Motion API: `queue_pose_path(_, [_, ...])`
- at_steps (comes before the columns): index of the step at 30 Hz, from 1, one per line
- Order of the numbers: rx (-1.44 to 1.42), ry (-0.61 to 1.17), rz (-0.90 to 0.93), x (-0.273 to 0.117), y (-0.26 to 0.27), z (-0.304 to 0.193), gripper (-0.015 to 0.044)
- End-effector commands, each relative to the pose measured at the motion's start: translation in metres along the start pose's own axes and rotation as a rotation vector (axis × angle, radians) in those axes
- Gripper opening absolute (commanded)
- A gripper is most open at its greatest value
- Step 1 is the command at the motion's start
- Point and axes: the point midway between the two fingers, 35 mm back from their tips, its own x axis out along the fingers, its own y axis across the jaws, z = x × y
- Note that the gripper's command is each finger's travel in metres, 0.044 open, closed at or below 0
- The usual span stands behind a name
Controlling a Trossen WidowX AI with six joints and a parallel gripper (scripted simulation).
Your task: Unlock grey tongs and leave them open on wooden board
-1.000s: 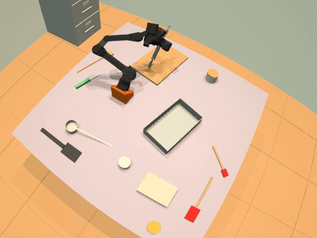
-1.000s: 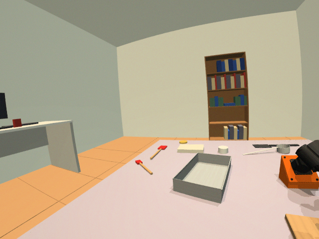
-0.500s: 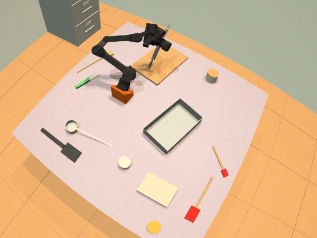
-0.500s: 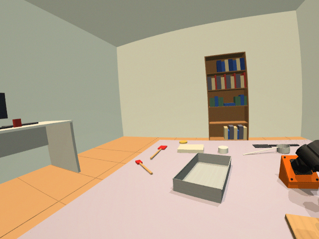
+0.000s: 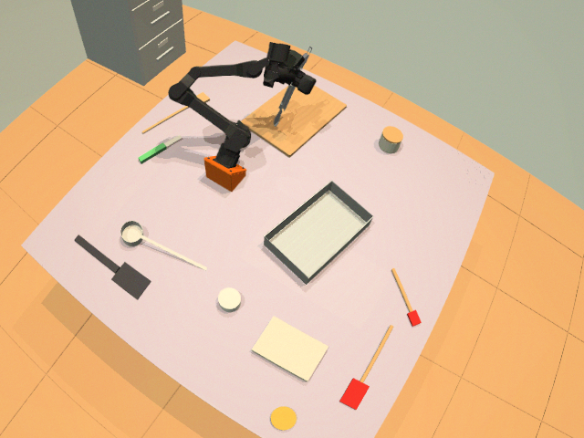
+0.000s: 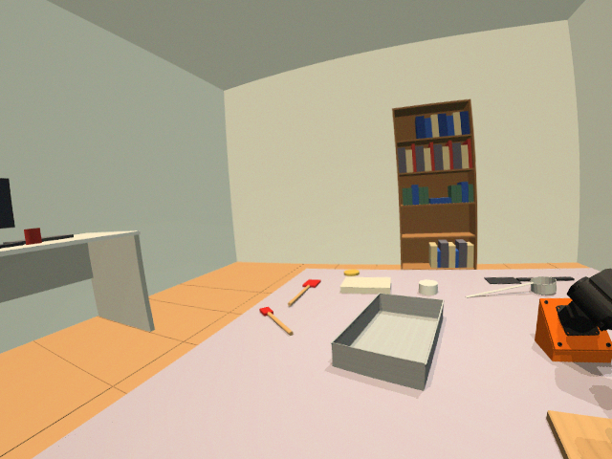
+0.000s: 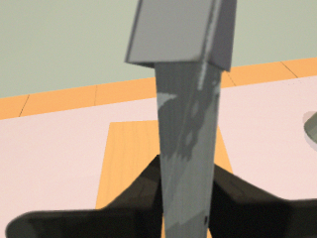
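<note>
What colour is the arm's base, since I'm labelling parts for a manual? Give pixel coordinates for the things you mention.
Orange; the base (image 5: pixel 219 173) (image 6: pixel 581 355) shows best in the exterior view.

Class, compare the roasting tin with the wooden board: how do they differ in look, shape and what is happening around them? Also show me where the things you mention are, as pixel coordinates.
The roasting tin (image 5: pixel 318 235) (image 6: pixel 395 336) is grey, while the wooden board (image 5: pixel 311 127) (image 6: pixel 588 429) (image 7: pixel 130 154) is light brown.
The tin has raised walls around its base; the board is a flat slab.
The gripper (image 5: pixel 295 85) holds the grey tongs (image 5: pixel 285 99) (image 7: pixel 188 149) over the board, not over the tin.
Both are four-sided and rest on the table.
</note>
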Motion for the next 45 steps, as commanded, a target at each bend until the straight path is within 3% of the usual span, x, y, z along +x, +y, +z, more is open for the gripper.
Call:
queue_pose_path(1, [0.0,-0.003,0.005,-0.001,0.002,0.0,-0.015])
queue_pose_path(20, [0.077,0.071,-0.011,0.012,-0.007,0.011,-0.015])
queue_pose_path(45, [0.157,0.404,-0.042,0.038,-0.013,0.011,-0.015])
